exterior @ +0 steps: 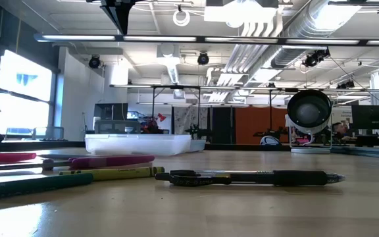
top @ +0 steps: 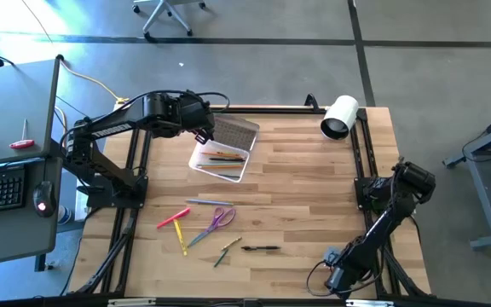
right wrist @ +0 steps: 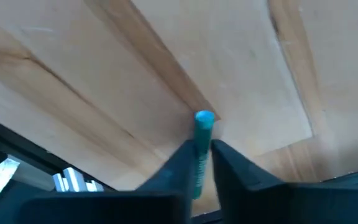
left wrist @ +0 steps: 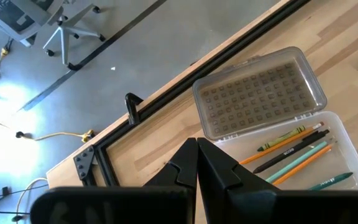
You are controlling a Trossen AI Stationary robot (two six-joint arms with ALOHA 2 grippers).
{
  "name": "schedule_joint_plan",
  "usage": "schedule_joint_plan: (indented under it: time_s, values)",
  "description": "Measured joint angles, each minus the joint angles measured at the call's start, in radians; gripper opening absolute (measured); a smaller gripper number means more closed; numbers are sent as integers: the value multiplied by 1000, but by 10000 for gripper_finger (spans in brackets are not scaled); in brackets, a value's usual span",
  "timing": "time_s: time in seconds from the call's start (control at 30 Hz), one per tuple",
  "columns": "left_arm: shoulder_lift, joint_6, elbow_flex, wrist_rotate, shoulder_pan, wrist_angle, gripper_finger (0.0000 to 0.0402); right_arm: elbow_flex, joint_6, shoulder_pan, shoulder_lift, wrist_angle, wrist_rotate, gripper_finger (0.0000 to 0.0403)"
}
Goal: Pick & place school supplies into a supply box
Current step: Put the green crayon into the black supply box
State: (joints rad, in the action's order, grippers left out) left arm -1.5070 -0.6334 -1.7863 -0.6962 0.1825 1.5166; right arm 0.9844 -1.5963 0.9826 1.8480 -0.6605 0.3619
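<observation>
Butcher-block table (top: 314, 188) on grey concrete, office chair (top: 167, 13) beyond.

I see the clear supply box (top: 220, 159) open at the table's back left, pencils inside; loose supplies (top: 207, 223) lie nearer front. My left gripper (left wrist: 196, 163) hovers pinched empty beside it; my right gripper (right wrist: 202, 155) clamps what looks like a green marker (right wrist: 201, 146).

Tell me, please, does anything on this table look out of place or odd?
Two things. A white lamp-like cylinder stands on a base at the far right corner of the table. And the right gripper grips a green marker at the near right edge, far from the supply box.
</observation>
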Motion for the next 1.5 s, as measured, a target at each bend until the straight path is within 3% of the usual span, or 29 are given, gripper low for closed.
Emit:
schedule_joint_plan:
  time_s: [0.1, 0.23, 0.5, 0.67, 0.87, 1.03, 1.17, 1.5]
  values:
    - [0, 0, 0, -5, 0, 0, 46, -2, 1, -10, -11, 3, 0, 8]
    - [0, 0, 0, -5, 0, 0, 46, -6, 1, -43, -60, -2, -9, 24]
    - [0, 1, 0, -5, 0, -5, 46, -6, 211, -204, -192, -46, -312, 9]
    - [0, 49, 0, -5, 0, -5, 46, -4, 529, -408, -237, -55, -401, 6]
    - [0, 61, 0, -5, 0, -4, 46, 18, 1003, -737, -242, 42, -505, 6]
    - [0, 107, 0, 10, 0, -3, 46, 170, 1373, -971, -212, 135, -561, 2]
    - [0, 152, 0, 33, 0, 1, 46, 355, 1595, -1084, -142, 162, -568, 3]
    - [0, 157, 0, -159, 2, 55, 46, 763, 1814, -1132, 209, 140, -549, 1]
